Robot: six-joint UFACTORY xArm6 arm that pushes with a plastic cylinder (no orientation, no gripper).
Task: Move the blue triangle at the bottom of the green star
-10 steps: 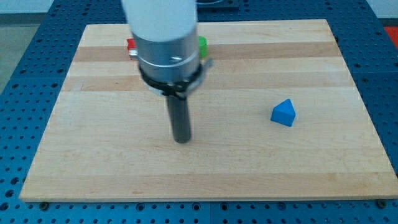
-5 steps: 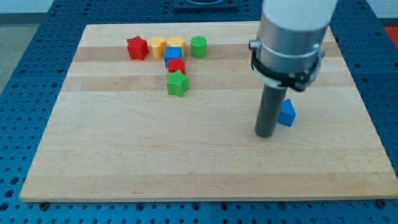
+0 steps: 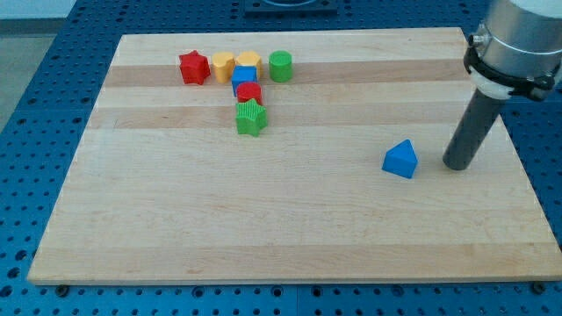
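Observation:
The blue triangle (image 3: 401, 160) lies on the wooden board (image 3: 219, 219) at the view's right, alone. The green star (image 3: 251, 118) sits at the upper left-centre, at the bottom of a cluster of blocks. My tip (image 3: 457, 165) rests on the board just to the right of the blue triangle, a small gap apart from it. The rod rises up and to the right toward the arm's grey body at the view's top right corner.
Above the green star sit a red block (image 3: 249, 93), a blue cube (image 3: 245, 75), a red star (image 3: 193, 67), two yellow blocks (image 3: 222, 64) (image 3: 249, 60) and a green cylinder (image 3: 280, 66). The board's right edge is near my tip.
My tip has swept from the board's left-centre across to the right, passing in front of the blue triangle to stand on its right side. The blocks have not moved.

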